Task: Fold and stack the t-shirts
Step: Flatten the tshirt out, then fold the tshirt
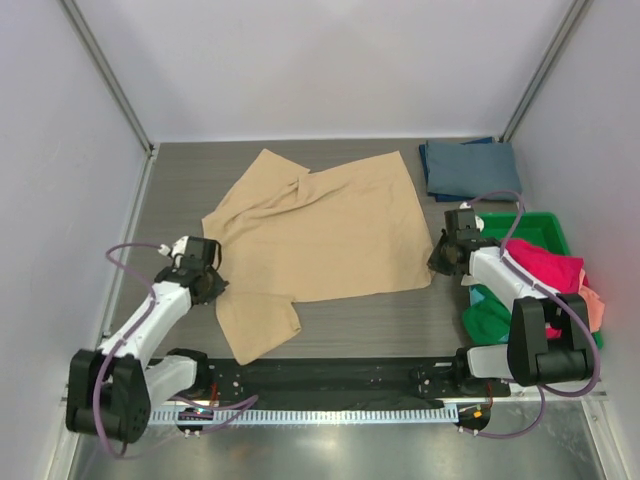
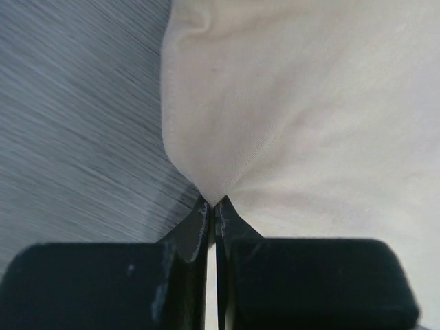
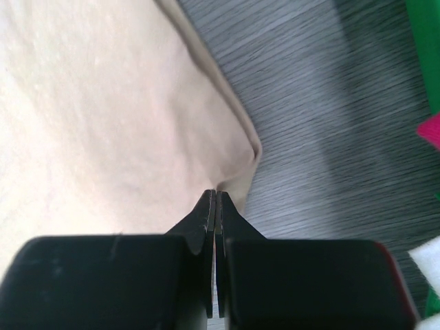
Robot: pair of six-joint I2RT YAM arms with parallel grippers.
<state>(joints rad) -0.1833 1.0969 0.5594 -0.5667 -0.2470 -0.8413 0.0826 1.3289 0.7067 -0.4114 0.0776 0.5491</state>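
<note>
Near edge: a black rail (image 1: 330, 375) runs between the two arm bases. Past it is a bare strip of table (image 1: 390, 315), open up to the tan t-shirt's near hem.

Left gripper (image 1: 207, 272) is low at the shirt's left edge. In the left wrist view, the gripper (image 2: 213, 206) has its jaws together, pinching a pulled-up point of the tan t-shirt (image 2: 309, 103). Bare wood-grain table (image 2: 75, 117) lies to its left.

Right gripper (image 1: 440, 262) is at the shirt's near-right corner. In the right wrist view, the gripper (image 3: 215, 199) is clamped on the cloth edge of the tan t-shirt (image 3: 103, 103). Bare table (image 3: 330, 124) is on the right, and the bin's green wall shows at the frame edge.

The tan t-shirt (image 1: 320, 235) lies mid-table, mostly flat. One flap hangs out toward near-left, and the far-left part is creased and folded over. An open strip runs between the shirt and the left wall, and another between the shirt and the back wall.

The green bin (image 1: 530, 217) sits just beside the right gripper, so the gap there is narrow. It holds a magenta t-shirt (image 1: 548, 265), a green t-shirt (image 1: 488, 318) spilling over the near-left rim, and a peach t-shirt (image 1: 595, 305).

At far right, a folded slate blue-grey t-shirt (image 1: 468, 168) lies flat. It is just apart from the tan shirt's far-right corner and close to the bin's far rim.
</note>
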